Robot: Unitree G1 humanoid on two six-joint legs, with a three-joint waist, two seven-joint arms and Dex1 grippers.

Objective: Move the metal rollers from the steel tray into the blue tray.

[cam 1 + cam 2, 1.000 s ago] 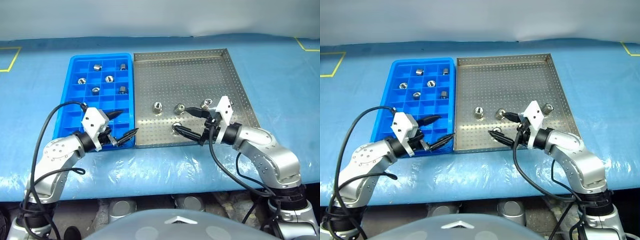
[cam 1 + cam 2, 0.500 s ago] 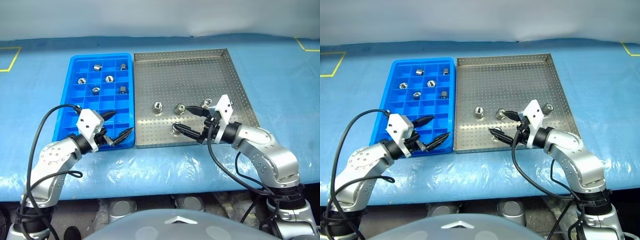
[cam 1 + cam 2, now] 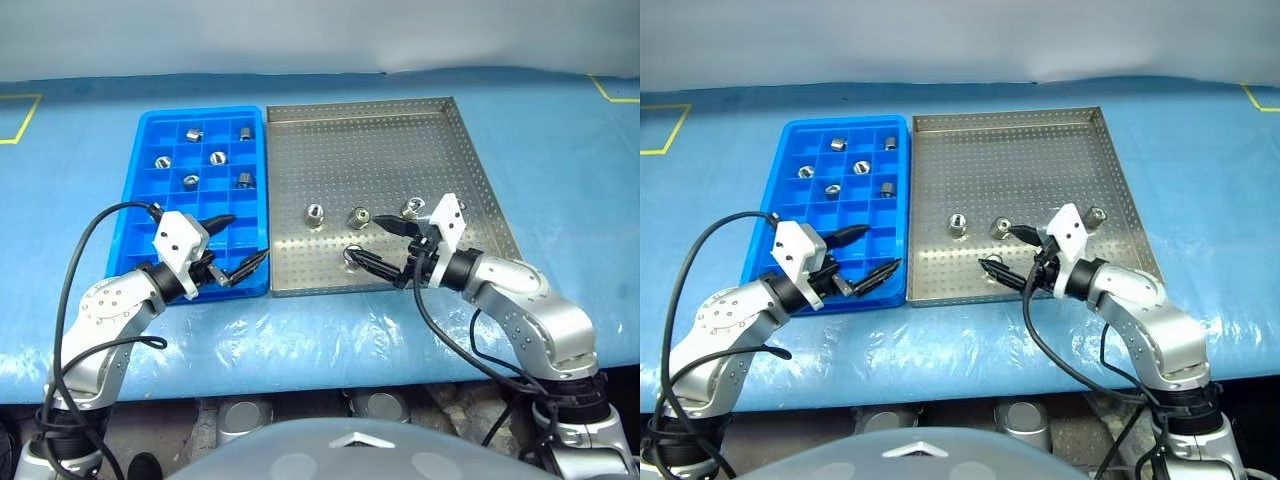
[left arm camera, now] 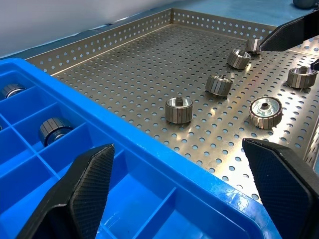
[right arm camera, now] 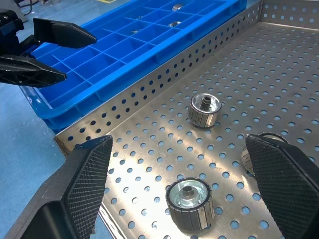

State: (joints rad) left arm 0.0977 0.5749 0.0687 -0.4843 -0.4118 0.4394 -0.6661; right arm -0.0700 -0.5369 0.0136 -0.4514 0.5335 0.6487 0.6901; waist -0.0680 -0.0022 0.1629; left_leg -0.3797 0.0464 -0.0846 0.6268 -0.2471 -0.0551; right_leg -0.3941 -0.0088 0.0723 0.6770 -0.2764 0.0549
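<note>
Partway through the rollers.
You've six in the blue tray point(image 3: 150, 215); about five remain in the steel tray point(image 3: 375, 150). Left gripper point(image 3: 235, 245) and right gripper point(image 3: 378, 243) gape wide, empty.

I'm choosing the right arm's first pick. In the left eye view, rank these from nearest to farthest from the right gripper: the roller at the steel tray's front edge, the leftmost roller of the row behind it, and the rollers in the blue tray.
1. The front-edge roller, just beside the open right gripper.
2. The leftmost row roller, farther left on the steel tray.
3. The stored rollers, far left in the blue tray.
</note>
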